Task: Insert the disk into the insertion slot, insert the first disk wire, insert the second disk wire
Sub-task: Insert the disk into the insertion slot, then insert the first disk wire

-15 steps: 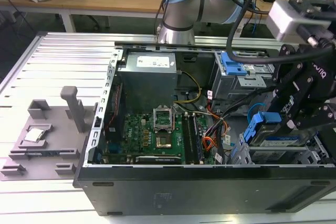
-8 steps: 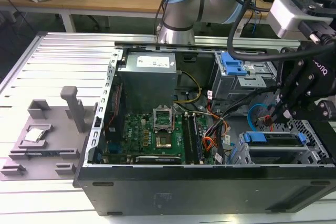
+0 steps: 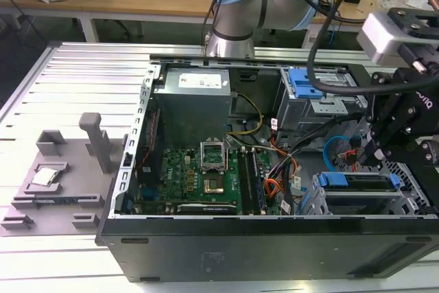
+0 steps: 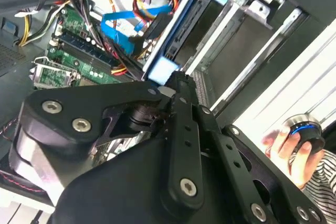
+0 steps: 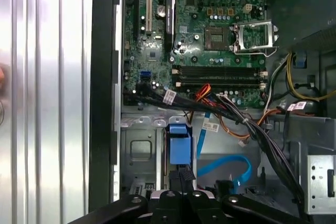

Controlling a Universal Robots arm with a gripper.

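I am hanging low over the right end, in the exterior view, of the open computer case (image 3: pixel 274 252). My jaws are reaching down at the end of the disk (image 3: pixel 357 182). My own linkage is covering the tips, and they are shut, but I cannot tell whether they are pinching something thin.

The disk is lying in the insertion slot (image 3: pixel 411 200) and looks mostly in, with its blue carrier showing along the cage mouth. I cannot tell whether it is fully seated.

The second disk wire (image 5: pixel 233 163) is looping just beside my jaws. The first disk wire (image 3: pixel 274 186) is trailing from the board side towards the cage, among a thick run of black cables (image 5: pixel 262 140).

I am judging the tangle to be the main danger. Any sideways drift could hook the blue loop or the black run and drag a plug askew. If the carrier is sitting crooked in its rails, pushing harder could jam it or bend the cage. A plug offered at a tilt could also miss its socket and stress the pins. A person's hand (image 4: pixel 286 148) is resting near the case, so a wide swing out that way could meet it.
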